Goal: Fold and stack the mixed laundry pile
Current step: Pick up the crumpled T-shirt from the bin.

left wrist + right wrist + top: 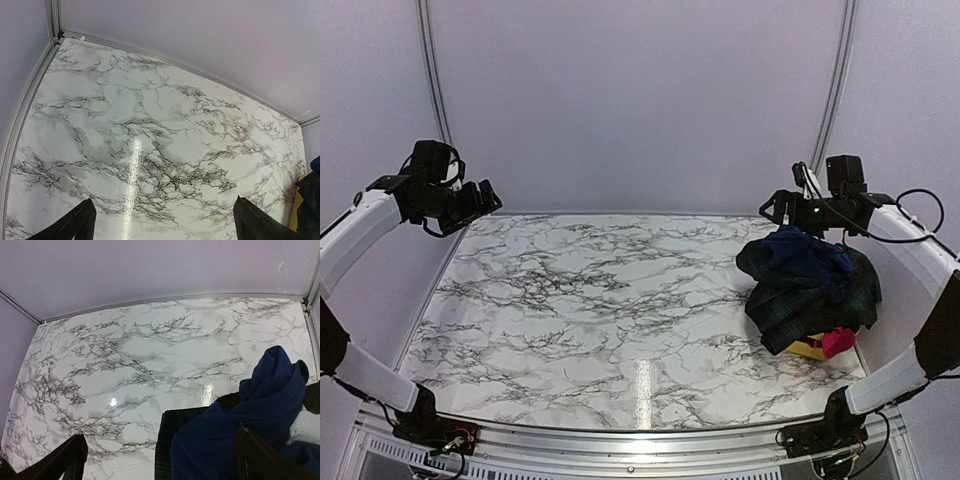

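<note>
One mixed laundry pile (810,290), at the right side of the marble table (600,300), heaped over a yellow tub (807,349).
Nearest: small pink piece (838,340), poking out at the pile's near edge beside the tub.
Next: dark green-and-navy plaid garment (790,310), draped over the tub.
On top: navy-blue cloth (810,255), bunched to a peak.
Right gripper (775,208): just above that peak, jaws spread wide, nothing held.
Left gripper (480,200): raised over the far left corner, well apart from the pile, jaws spread wide, empty.

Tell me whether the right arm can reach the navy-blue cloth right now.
Probably yes: its open fingers hang right above the navy-blue cloth, topmost on the pile, with nothing between.
</note>
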Controlling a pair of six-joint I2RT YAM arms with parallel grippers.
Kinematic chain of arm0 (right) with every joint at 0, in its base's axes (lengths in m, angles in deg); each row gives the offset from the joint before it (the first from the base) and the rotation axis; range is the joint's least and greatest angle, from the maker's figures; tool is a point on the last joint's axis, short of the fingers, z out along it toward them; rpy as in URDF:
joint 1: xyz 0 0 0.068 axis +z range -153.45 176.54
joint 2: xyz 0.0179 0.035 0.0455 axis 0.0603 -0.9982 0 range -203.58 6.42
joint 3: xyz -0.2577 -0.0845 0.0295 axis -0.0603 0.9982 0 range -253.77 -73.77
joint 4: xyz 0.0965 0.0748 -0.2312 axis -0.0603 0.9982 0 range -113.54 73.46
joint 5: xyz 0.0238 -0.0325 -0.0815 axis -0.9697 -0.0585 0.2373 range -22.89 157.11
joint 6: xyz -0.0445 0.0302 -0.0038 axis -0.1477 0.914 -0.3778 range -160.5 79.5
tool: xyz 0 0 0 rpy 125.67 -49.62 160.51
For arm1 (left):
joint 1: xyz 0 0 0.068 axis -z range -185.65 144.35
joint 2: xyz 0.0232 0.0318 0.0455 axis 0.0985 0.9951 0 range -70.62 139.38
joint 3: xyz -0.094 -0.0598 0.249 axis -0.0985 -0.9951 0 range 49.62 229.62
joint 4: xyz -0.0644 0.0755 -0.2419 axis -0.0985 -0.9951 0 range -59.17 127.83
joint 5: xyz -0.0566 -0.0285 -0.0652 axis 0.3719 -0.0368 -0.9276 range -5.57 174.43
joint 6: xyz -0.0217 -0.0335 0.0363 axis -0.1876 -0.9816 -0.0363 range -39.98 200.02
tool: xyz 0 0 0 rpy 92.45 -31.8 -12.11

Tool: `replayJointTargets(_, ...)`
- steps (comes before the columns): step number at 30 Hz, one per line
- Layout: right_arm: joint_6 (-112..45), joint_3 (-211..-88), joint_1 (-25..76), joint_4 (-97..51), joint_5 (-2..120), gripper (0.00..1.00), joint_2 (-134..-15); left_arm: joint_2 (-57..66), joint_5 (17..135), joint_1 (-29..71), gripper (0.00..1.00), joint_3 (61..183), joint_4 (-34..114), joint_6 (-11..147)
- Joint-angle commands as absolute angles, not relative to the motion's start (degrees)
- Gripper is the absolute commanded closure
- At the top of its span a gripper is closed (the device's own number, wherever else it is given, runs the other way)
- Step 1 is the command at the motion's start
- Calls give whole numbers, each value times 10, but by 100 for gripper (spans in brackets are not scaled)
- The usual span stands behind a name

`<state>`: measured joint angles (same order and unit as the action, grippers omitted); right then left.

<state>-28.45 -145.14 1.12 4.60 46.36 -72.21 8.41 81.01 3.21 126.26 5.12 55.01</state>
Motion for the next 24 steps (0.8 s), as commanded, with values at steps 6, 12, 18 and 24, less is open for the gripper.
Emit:
replayJointTargets(6,-278,-1531,-60,172,480,1,-703,110,780,39,1,1282,33,553)
replayJointTargets(12,-300,-1555,-149,284,513,1,-695,131,768,43,1,1289,34,555)
replayJointTargets(18,-306,-1502,-167,295,539,1,-702,149,760,44,1,1293,35,555)
replayJointTargets(24,-292,-1474,-167,254,516,2,-741,169,744,46,1,1296,38,549)
